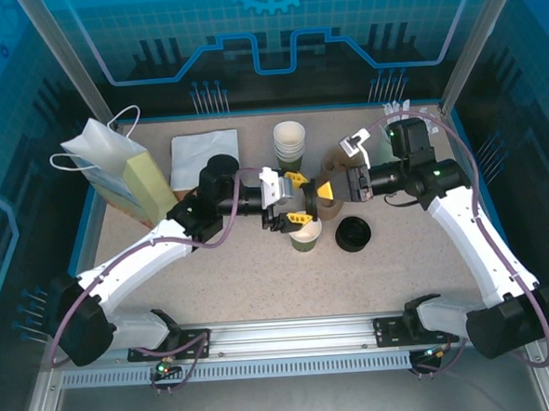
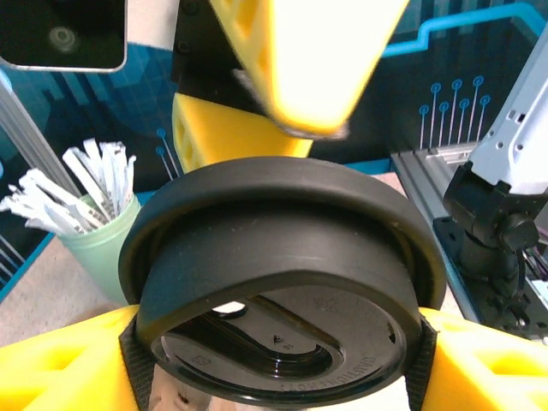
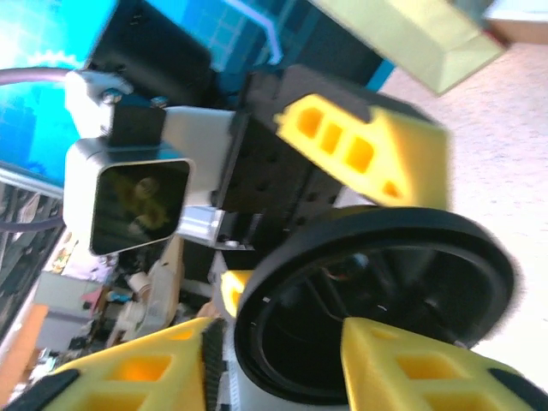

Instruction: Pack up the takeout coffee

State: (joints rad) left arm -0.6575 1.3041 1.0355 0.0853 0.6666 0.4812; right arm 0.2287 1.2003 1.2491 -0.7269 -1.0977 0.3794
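Left pincer clamped across black lid, lid tilted. Right pincer part open, astride lid's rim, not gripping. Green-banded coffee cup upright on worktop, close under the 2 pincers.

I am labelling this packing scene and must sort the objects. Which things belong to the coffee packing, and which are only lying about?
Job: white-and-green cup; black lid between the left pincer's pads; paper bag, probably.
Lying about: cup stack; napkins; cup of straws; spare lid stack.
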